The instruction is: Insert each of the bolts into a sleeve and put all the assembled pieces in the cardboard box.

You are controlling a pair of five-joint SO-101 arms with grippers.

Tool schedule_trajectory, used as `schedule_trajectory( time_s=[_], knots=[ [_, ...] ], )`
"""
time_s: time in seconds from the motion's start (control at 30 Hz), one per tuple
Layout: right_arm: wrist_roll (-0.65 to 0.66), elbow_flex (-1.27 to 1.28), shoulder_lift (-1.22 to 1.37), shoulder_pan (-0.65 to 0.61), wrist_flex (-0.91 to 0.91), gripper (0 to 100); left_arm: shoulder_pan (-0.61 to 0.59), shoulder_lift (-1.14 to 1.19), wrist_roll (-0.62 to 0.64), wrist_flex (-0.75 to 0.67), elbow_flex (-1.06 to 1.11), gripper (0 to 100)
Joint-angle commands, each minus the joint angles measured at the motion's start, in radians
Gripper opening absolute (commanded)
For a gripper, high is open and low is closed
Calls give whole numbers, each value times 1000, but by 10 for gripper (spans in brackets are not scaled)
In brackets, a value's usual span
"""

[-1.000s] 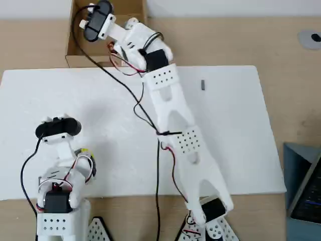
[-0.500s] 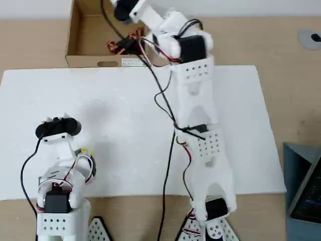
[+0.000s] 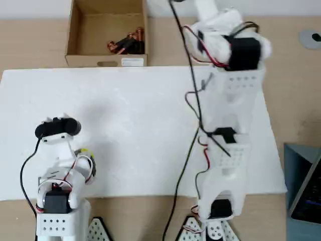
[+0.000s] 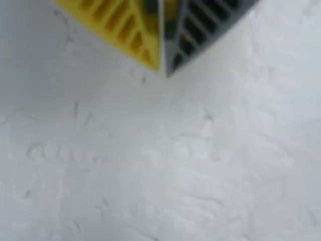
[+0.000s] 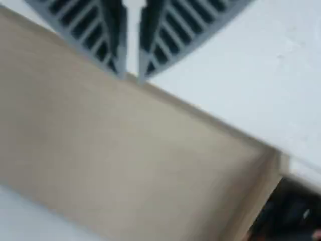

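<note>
The cardboard box (image 3: 95,60) stands on the wooden table beyond the white mat's far left part. Several copper and black assembled pieces (image 3: 127,44) lie in its front right corner. My right arm (image 3: 230,100) stretches from the near edge up the mat's right side, past the far edge, right of the box. In the right wrist view its gripper (image 5: 131,76) has grey fingers (image 5: 100,30) almost touching, nothing between them, above bare wood. My left gripper (image 4: 163,66), yellow and grey, is shut and empty just over the white mat; its arm (image 3: 57,128) sits folded at the near left.
The white mat (image 3: 100,130) covers most of the table. A grey disc (image 3: 309,38) lies at the far right of the table (image 3: 291,90) and a dark laptop-like edge (image 3: 303,186) at the near right. Cables (image 3: 193,90) trail along the right arm.
My right arm has swung from over the cardboard box to the right, leaving the box uncovered with the pieces inside. The left arm has not moved.
</note>
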Motion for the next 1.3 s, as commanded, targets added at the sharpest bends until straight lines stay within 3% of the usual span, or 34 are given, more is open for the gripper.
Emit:
schedule_trajectory(
  time_s=[0.0,0.2,0.37,0.9,1.27],
  knots=[
    [-5,-38,-124,53,21,9,-8,-5,-2,-3,-5,5],
    [20,-28,-239,114,21,9,-8,-5,-2,-3,-5,5],
    [37,148,-401,156,21,9,-8,-5,-2,-3,-5,5],
    [34,1171,-1145,246,2,9,-8,-5,-2,-3,-5,5],
    [2,1966,-1557,255,-347,9,-8,-5,-2,-3,-5,5]
  ],
)
